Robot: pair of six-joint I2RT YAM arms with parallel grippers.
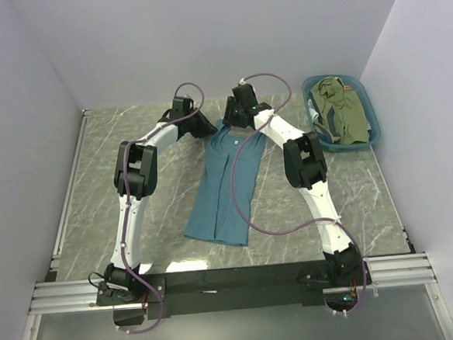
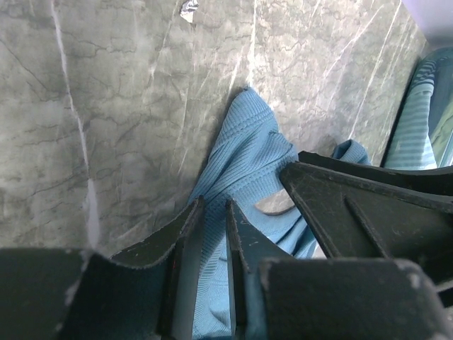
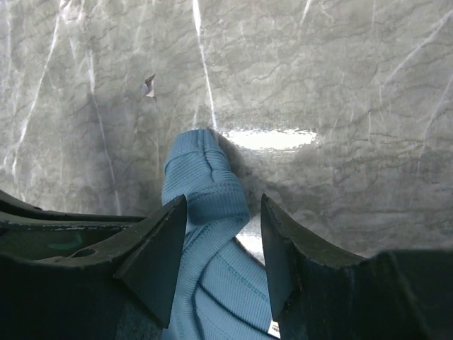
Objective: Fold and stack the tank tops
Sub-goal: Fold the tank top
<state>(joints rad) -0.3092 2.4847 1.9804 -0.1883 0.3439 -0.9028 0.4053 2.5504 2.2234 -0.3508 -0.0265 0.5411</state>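
Observation:
The teal-blue tank top lies lengthwise on the middle of the marble table, straps at the far end. My left gripper is at its far left strap; in the left wrist view the jaws stand nearly together with the blue ribbed cloth between them. My right gripper is at the same strap; in the right wrist view it is open, straddling the strap without pinching it. The olive-green top and the striped top lie in the basket.
The teal plastic basket stands at the back right corner against the wall. A small white scrap lies on the marble beyond the straps. White walls enclose the table on three sides. A purple cable hangs across the teal top.

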